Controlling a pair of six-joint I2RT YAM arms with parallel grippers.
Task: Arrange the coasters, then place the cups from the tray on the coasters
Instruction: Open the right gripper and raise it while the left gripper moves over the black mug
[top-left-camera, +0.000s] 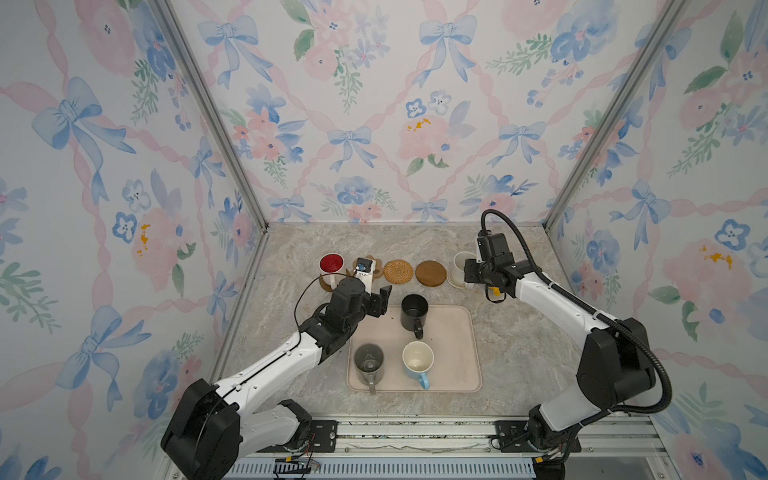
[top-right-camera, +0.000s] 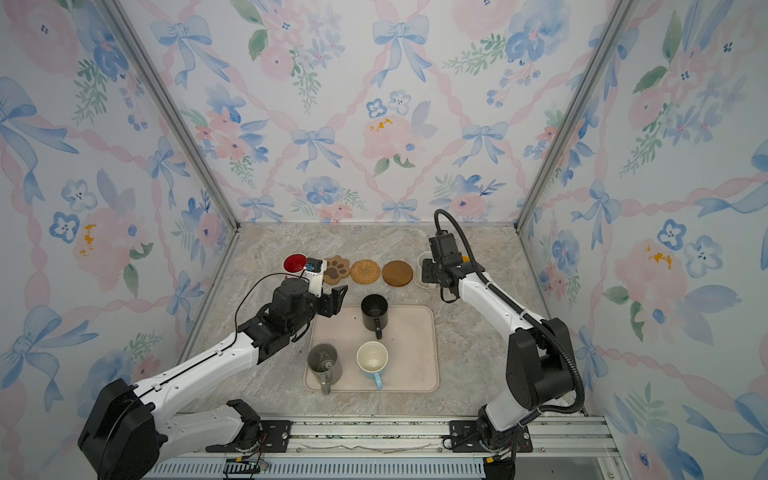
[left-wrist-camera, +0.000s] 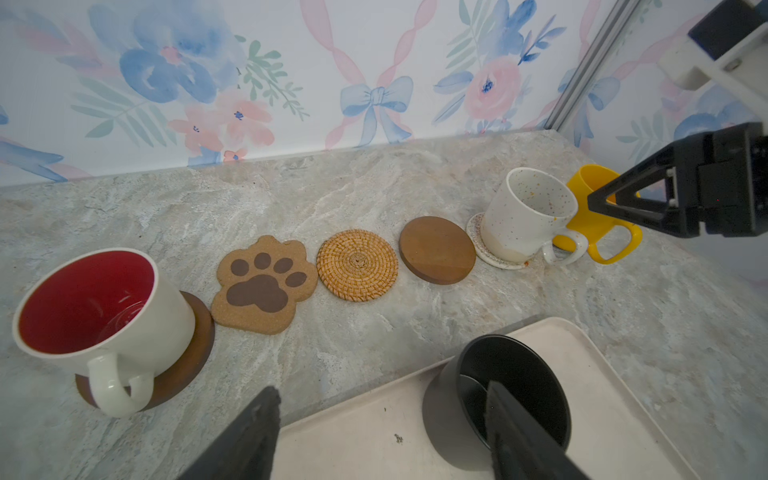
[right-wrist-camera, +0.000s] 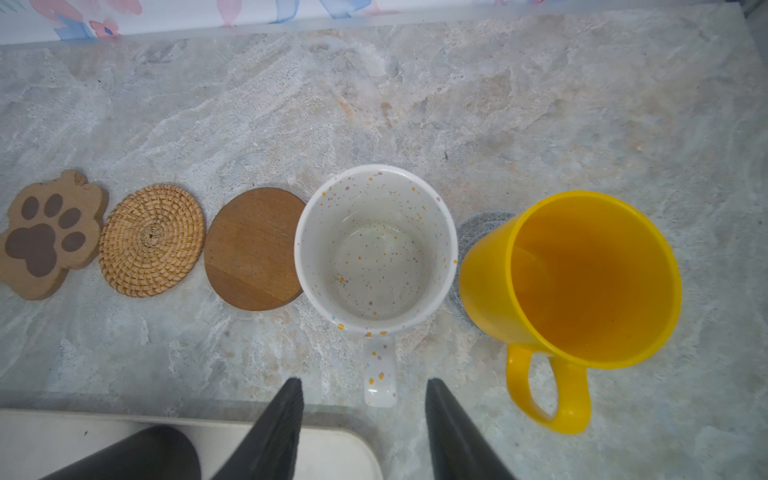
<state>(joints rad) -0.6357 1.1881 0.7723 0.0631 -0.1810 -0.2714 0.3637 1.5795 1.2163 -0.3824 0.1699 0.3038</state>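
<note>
Yellow cup (right-wrist-camera: 582, 282) hides most of its grey coaster (right-wrist-camera: 478, 230); left hand (left-wrist-camera: 382, 392) and right hand (right-wrist-camera: 365, 384) spread, empty.

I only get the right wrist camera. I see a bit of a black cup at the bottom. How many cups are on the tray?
Observer: Three. The black cup, a grey cup and a blue cup all stand on the tray.
Child: Is there anything past the paw coaster? My picture stops there.
Observer: Yes. A white cup with a red inside sits on a dark wooden coaster, right beside the paw coaster.
</note>
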